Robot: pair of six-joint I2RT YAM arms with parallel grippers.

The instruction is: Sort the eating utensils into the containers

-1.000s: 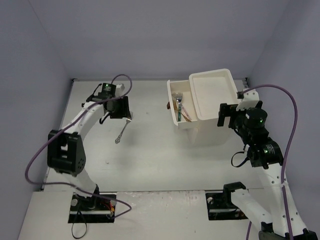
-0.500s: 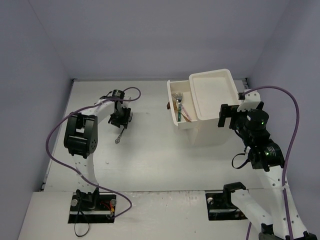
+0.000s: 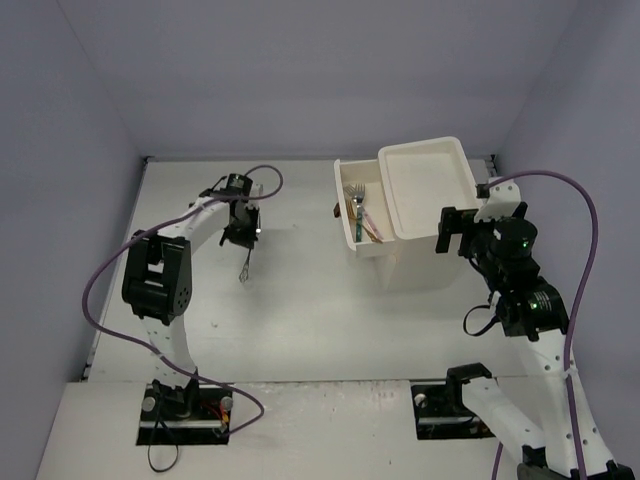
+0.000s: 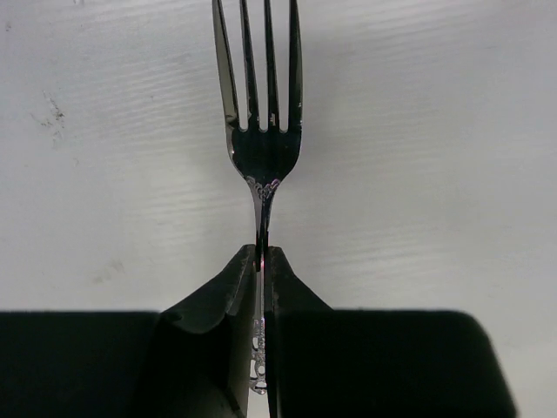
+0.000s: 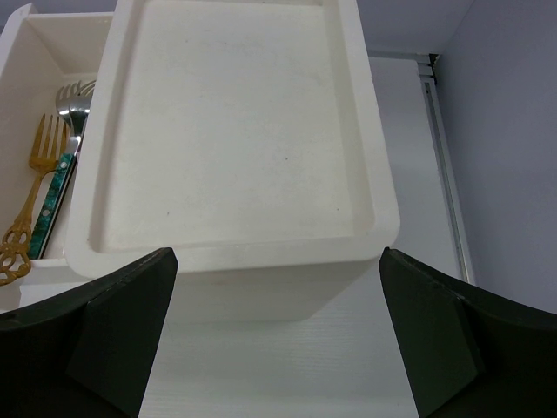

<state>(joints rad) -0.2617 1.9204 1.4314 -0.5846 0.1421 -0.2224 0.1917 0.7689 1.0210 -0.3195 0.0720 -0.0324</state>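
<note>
While my left gripper [image 4: 261, 261] is pinched shut on the stem of a silver fork [image 4: 259, 131], the tines point away from my wrist toward the white table [image 3: 320, 320]. The black fingers [image 4: 235, 287] press the decorated handle from both sides. Seen from above, the fork sits below the gripper in the far left part of the table, well apart from the drawers. I cannot tell whether its tines touch the surface.

My right gripper [image 5: 277, 261] stands wide, holding nothing, its two dark fingers [image 5: 117, 335] spread on either side of the near end of the white drawer unit [image 5: 235, 131]. That unit stands toward the far right corner of the table. One shallow drawer [image 5: 26, 35] is pulled out on its left side. Inside it lie a gold fork [image 5: 30, 192], a teal-handled utensil [image 5: 54, 200] just beside it, and a silver utensil head [image 5: 74, 96] at the far end.
</note>
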